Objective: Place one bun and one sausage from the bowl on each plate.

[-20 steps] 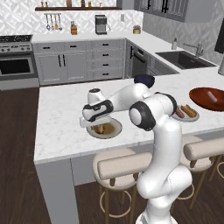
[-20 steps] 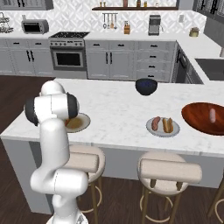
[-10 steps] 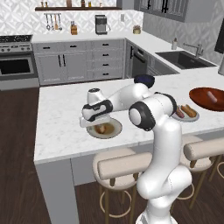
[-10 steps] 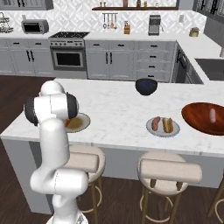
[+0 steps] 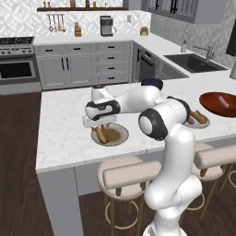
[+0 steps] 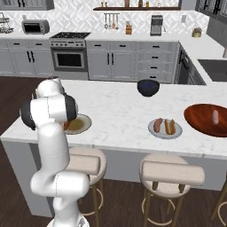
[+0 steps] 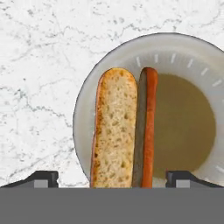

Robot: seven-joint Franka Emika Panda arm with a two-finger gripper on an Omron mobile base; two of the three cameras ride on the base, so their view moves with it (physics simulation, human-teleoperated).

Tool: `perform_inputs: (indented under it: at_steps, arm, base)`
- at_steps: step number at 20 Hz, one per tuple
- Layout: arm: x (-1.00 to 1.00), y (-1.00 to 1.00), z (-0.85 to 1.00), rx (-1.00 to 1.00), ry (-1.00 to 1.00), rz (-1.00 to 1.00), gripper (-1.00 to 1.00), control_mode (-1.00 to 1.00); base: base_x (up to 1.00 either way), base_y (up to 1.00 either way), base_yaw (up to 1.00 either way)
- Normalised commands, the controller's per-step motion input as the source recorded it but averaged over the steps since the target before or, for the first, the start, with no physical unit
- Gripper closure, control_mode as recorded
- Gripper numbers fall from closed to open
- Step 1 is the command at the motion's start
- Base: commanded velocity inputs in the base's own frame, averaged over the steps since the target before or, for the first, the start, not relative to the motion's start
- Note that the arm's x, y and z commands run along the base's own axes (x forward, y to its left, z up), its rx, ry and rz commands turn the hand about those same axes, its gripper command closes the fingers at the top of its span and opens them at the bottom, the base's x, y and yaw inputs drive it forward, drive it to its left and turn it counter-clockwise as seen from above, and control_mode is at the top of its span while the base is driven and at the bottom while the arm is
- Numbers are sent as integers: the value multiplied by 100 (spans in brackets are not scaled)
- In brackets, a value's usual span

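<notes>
Hand view showed only a bun (image 7: 114, 129) lying, split open, on the left half of the brown-centred plate (image 7: 175, 54). The tool (image 7: 111, 178) hung directly above that plate with its fingertips (image 7: 43, 178) spread wide, one to each side of the bun, pinching nothing. Left base view showed the same plate (image 5: 120, 138) near the front edge of the white marble tabletop (image 5: 64, 138). Right base view showed a second plate (image 6: 165, 133), well to the right of the first, carrying another bun (image 6: 170, 127) and a sausage (image 6: 158, 125). Further right of that plate stood the reddish-brown bowl (image 6: 199, 122) holding one sausage (image 6: 215, 117). A dark bowl (image 6: 148, 87) stood behind the second plate.
</notes>
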Motion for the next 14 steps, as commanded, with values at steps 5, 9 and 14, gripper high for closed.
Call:
perform_inputs:
  at_steps: [5, 9, 14]
  arm:
    - [-27, -7, 61, 0, 0, 0, -100, -100]
    - [-73, -43, 51, 5, 0, -2, -100, -100]
    - [-81, -73, 29, 11, -5, -7, -100, -100]
  base:
    - [0, 0, 0]
    - [0, 0, 0]
    - [0, 0, 0]
